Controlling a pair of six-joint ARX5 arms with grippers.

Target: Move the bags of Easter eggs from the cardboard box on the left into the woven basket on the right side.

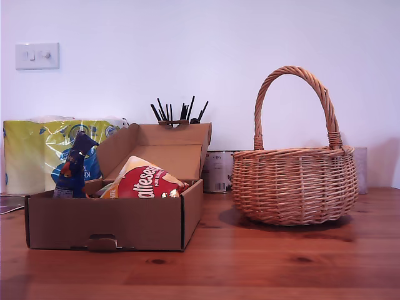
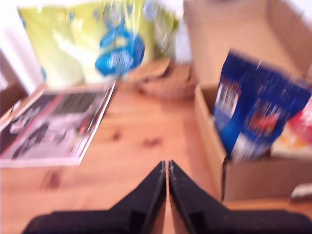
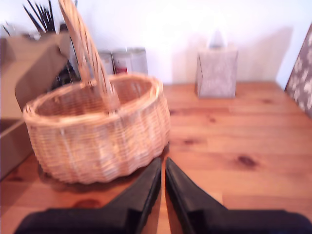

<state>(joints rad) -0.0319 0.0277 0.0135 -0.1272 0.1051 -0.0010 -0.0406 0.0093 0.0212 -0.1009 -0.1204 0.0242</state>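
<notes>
My first gripper (image 2: 167, 168) closed, empty, near cardboard box (image 2: 253, 180), my second gripper (image 3: 163, 165) closed, empty, beside woven basket (image 3: 97, 141)

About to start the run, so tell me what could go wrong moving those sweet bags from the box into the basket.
1. The basket's tall arched handle spans the opening; a carried bag could catch on it.
2. The blue bag stands leaning at the box wall, beside the raised lid flap, so a grasp could tip it out.
3. My first gripper and my second gripper are both shut; they must open first.
</notes>
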